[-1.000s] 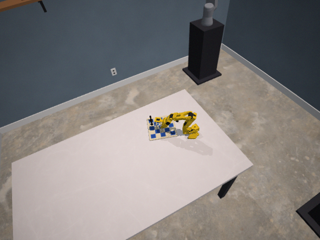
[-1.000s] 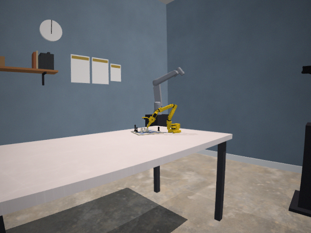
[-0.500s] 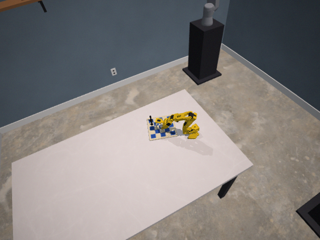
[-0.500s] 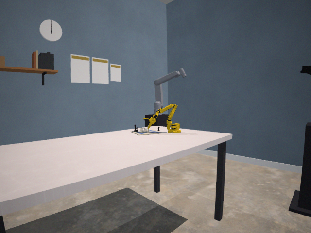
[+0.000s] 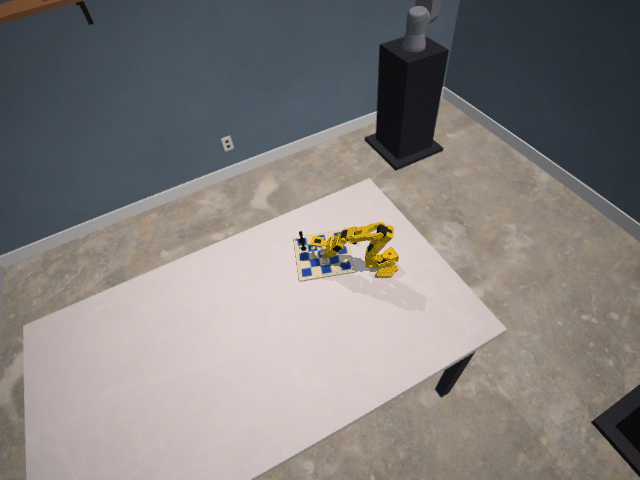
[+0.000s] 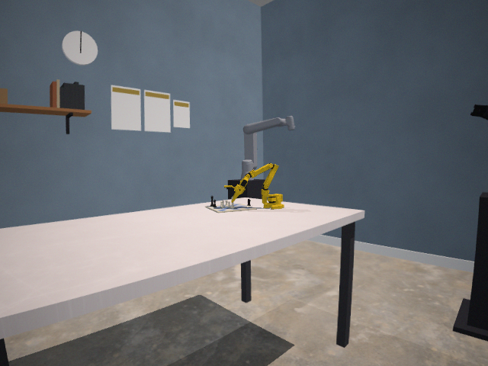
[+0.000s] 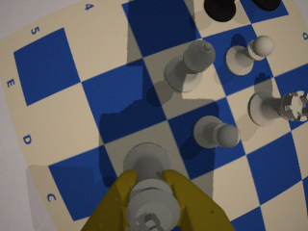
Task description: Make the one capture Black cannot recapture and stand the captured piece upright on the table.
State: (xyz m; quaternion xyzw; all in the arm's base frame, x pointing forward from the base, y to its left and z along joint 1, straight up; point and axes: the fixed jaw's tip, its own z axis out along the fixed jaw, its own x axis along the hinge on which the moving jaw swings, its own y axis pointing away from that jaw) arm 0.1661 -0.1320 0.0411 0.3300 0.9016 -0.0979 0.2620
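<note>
A lab-like room with a grey arm (image 6: pixel 250 147) on a pedestal (image 5: pixel 408 103).

Pale tabletop (image 5: pixel 206 335) (image 6: pixel 157 244). Blue-and-cream chequered board (image 5: pixel 306 272) (image 6: pixel 220 210) (image 7: pixel 45 67) laid flat on it, beneath hand (image 5: pixel 326 253) (image 6: pixel 233 201) (image 7: pixel 150 175). Base of yellow arm (image 5: pixel 386 272) (image 6: pixel 274 206) set directly on tabletop, beside board, behind hand. Shadow cast across tabletop near base.

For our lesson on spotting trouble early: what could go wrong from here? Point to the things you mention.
The white king (image 7: pixel 153 207) is between the fingers, with its neighbours close by. Lowered or swung carelessly, it might knock the pawn (image 7: pixel 208 131) or the bishop (image 7: pixel 183 74). If the grip slips, it could tip or end up across a square's line.
</note>
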